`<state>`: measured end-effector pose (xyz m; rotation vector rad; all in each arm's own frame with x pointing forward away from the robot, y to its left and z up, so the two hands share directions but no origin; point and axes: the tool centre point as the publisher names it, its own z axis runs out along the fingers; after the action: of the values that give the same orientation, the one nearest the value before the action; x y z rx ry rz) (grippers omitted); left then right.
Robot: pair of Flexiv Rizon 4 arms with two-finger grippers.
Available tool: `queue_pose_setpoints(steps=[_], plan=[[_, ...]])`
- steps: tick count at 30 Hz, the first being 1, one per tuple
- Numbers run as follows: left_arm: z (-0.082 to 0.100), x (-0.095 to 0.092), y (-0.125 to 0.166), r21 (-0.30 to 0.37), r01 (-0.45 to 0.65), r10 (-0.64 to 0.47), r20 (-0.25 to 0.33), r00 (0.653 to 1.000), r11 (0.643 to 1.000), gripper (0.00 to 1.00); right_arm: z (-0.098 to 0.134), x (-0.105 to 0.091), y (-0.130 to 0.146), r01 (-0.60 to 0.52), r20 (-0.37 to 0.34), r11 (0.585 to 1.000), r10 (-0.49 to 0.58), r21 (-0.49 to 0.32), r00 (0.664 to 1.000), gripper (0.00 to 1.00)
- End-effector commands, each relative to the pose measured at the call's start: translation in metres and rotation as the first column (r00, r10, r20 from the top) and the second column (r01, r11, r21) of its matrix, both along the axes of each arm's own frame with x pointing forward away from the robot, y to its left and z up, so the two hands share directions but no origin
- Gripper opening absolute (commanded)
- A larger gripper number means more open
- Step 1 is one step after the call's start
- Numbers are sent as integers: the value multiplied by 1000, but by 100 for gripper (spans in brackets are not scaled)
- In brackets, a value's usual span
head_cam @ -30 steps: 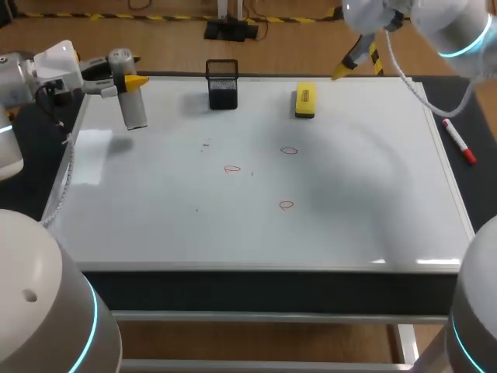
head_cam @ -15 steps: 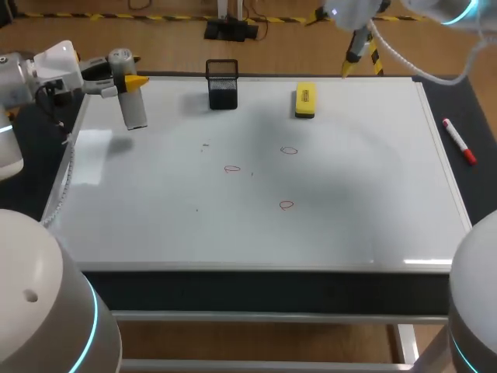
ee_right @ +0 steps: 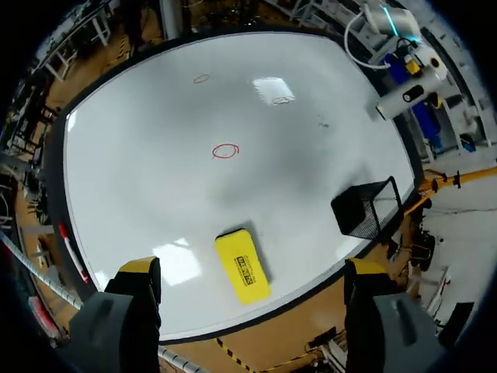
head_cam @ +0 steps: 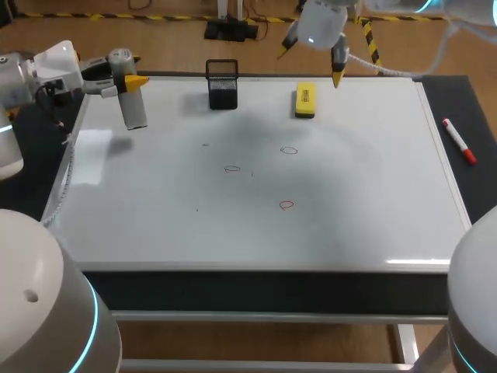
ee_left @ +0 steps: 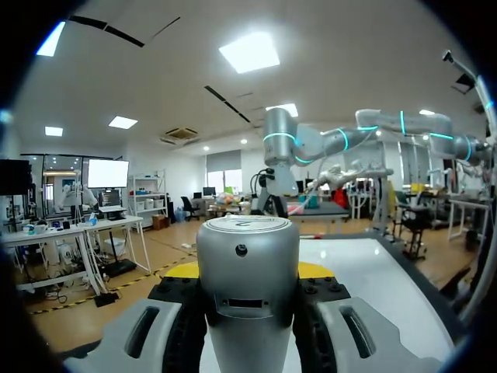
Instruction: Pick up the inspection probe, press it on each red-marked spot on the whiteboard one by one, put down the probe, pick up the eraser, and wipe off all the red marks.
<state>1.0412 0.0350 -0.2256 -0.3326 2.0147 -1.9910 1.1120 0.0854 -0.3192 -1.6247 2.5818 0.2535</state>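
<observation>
One whiteboard (head_cam: 373, 194) covers most of the table, and three small red rings are drawn near its middle: one toward the upper centre (head_cam: 289, 151), one to its lower left (head_cam: 232, 169), and one lower down at the centre (head_cam: 286, 205). At the upper left of the head view, the left gripper (head_cam: 123, 78) is clamped on the single inspection probe (head_cam: 133, 105), a grey cylinder hanging tilted over the board's far left corner. The left wrist view shows the probe pinched from both sides between the two dark fingers. One yellow eraser (head_cam: 305, 101) lies flat on the board at the upper centre, close to the far edge. One black mesh holder (head_cam: 223, 85) stands to its left, apart from it. The right gripper (head_cam: 311, 61) hangs at the top of the frame above the far edge, just beyond the eraser. Its two yellow-tipped fingers are spread wide with nothing between them. From the right wrist view, the eraser lies on the board ahead of the spread fingers, untouched. One red marker (head_cam: 458, 141) rests on the dark table at the right, off the board's edge.
</observation>
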Motion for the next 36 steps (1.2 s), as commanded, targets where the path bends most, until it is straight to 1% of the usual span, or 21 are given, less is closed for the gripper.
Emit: queue_pose_setpoints(steps=[1,5,7,9,11,12,15,19,21,26,31,36], plan=[[1,0,0,0,-1,1,1,1000,1000,0,-12,6,1,-235,-100,938,216,-256,971,100],[1,0,0,0,-1,1,1,1000,1000,0,-19,6,0,-276,-80,934,265,-227,961,100],[1,0,0,0,-1,1,1,1000,1000,0,-23,7,-2,-275,-65,932,268,-236,961,100],[1,0,0,0,-1,1,1,1000,1000,0,-28,8,-5,-267,-57,937,261,-225,964,100],[1,0,0,0,-1,1,1,1000,1000,0,-31,9,-6,-280,-46,937,276,-208,960,100],[1,0,0,0,-1,1,1,1000,1000,0,-33,10,-7,-281,-43,935,279,-214,959,100],[1,0,0,0,-1,1,1,1000,1000,0,-38,16,-9,-258,-30,942,257,-216,966,100],[1,0,0,0,-1,1,1,1000,1000,0,-42,24,-8,-228,-13,954,230,-195,973,100],[1,0,0,0,-1,1,1,1000,1000,0,-47,26,-6,-230,-15,955,231,-190,973,100],[1,0,0,0,-1,1,1,1000,1000,0,-61,30,-1,-252,-16,958,252,-137,968,100],[1,0,0,0,-1,1,1,1000,1000,0,-77,33,2,-251,-22,960,250,-126,968,100],[1,0,0,0,-1,1,1,1000,1000,0,-85,35,1,-246,-23,962,245,-119,969,100]])
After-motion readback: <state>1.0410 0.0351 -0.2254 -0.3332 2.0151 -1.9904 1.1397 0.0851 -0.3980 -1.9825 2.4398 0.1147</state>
